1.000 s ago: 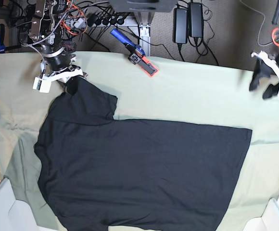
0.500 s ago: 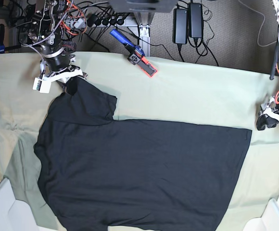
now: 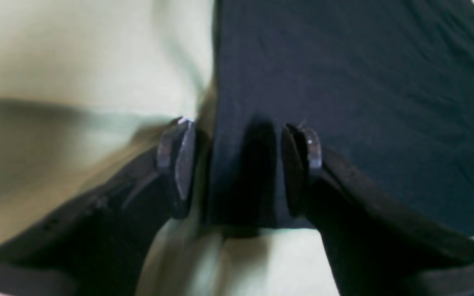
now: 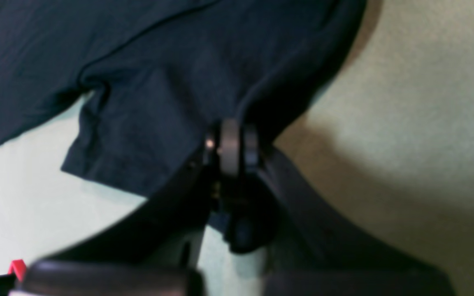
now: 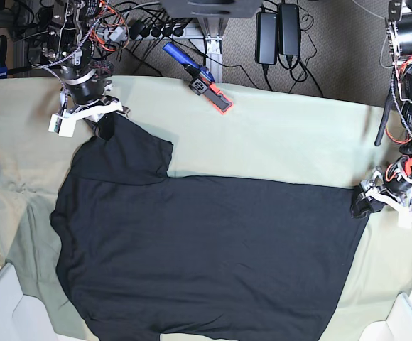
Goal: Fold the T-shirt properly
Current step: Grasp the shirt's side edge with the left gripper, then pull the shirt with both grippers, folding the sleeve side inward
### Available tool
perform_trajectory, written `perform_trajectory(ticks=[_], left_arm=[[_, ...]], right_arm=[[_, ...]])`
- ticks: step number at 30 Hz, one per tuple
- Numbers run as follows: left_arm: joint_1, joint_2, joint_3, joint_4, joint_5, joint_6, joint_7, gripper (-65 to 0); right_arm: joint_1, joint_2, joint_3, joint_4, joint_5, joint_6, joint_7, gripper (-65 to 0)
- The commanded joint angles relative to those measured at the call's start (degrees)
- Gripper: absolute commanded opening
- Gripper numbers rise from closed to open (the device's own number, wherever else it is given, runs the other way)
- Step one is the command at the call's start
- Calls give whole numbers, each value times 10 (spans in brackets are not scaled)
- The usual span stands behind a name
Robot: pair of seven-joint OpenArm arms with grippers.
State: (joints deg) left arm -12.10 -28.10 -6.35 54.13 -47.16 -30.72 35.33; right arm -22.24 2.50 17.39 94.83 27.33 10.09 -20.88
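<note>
The black T-shirt (image 5: 206,256) lies spread flat, plain side up, on the pale green table cloth (image 5: 284,135). My right gripper (image 5: 105,126) is at the shirt's upper left and is shut on a fold of the sleeve; the right wrist view shows the fingers (image 4: 231,144) pinched on black cloth (image 4: 159,82). My left gripper (image 5: 362,204) is low at the shirt's right corner. In the left wrist view it (image 3: 239,164) is open, one finger (image 3: 177,164) over green cloth, the other over the black shirt (image 3: 364,82), straddling its edge.
A blue and orange tool (image 5: 200,79) lies on the cloth's far edge. Power bricks (image 5: 277,32) and cables hang behind the table. White bins stand at the lower left (image 5: 0,305) and lower right (image 5: 405,320) corners.
My left arm has come down from the far right edge to the shirt's right corner. My right gripper still holds the sleeve in the same place.
</note>
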Motion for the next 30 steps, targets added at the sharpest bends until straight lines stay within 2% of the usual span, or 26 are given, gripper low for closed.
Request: perform_trajectory(ticks=[1,6,8,10,12,14,19,22,25,30], left_arm=[[-5,-3,1,5,3,-6,27,-289],[-4,-3,1,6,2,-6,47,-289],[-4,-3,1,6,2,-12,48,-314],[-4,-3,1,7,-3,-43,49,-408],[-4,-3,1,7,-23,-82,52,-536],[-4,-3,1,7,-43,-93,52,-650],[-2,-11,1,8,-54,-93,68,-650],[0,-26,1,9,-60,-93,87,-650],[7,-50,1,15,-99,-93,123,-650],[50,-85,1,62,-155,-93,162,-650]], right_arm=[[-2,2,1,6,-6,-13,-4,-650],[-2,2,1,6,-6,-13,-4,-650],[-2,2,1,6,-10,-13,-4,-650],[-2,2,1,6,-19,-13,-4,-650],[-2,2,1,6,-21,-12,-6,-650],[-1,2,1,6,-21,-7,-21,-650],[-2,3,4,10,-20,7,-28,-650],[-2,10,14,24,-17,21,-64,-650],[-14,28,23,46,8,33,-96,-650],[-63,54,37,94,29,35,-103,-650]])
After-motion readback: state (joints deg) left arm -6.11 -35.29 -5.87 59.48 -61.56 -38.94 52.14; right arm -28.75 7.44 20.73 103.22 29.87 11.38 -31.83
